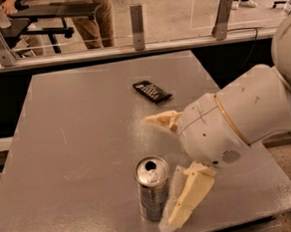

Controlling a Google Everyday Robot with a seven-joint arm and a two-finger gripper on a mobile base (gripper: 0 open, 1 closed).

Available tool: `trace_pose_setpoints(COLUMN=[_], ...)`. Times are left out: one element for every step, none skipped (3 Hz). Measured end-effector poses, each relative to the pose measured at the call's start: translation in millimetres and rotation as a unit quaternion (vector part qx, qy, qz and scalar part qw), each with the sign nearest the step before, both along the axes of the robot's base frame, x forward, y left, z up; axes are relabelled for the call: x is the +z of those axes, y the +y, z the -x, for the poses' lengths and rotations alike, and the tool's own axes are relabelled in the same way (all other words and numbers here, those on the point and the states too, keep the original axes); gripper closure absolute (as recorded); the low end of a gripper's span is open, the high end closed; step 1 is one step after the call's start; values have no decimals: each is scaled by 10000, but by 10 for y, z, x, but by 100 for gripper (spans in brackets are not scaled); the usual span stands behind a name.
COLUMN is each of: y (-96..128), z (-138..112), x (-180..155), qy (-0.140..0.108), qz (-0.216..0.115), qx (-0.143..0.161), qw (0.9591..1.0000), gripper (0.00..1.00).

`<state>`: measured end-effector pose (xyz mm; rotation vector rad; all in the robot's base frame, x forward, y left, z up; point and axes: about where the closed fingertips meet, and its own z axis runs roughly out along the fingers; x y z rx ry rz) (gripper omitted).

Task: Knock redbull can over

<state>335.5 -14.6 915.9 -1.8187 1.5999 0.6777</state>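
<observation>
The redbull can [152, 188], slim and silver with a shiny pull-tab top, stands upright near the front edge of the grey table [76, 123]. My gripper [165, 171] is open just right of the can. Its lower cream finger [185, 197] is right beside the can's side, touching or almost touching it. The upper finger [162, 121] points left, behind and above the can. The white arm body [236, 121] covers the table's right part and hides the dark blue wrapper.
A flat black wrapper [152, 91] lies behind the gripper, mid-table. The table's front edge is close below the can. A glass barrier with metal posts [137, 20] runs along the far side, with people's legs behind it.
</observation>
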Motion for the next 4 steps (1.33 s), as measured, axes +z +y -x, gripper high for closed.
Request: trace_pose_setpoints(y=[82,117,146,386], z=[50,65,0,-255], x=[-39,-36,31,249], qy=[74,119,151,126], qz=[-125,-180,28,952], qx=[109,159,167,374], qw=[9998,9996,9997,9947], gripper=[38,62,84,100])
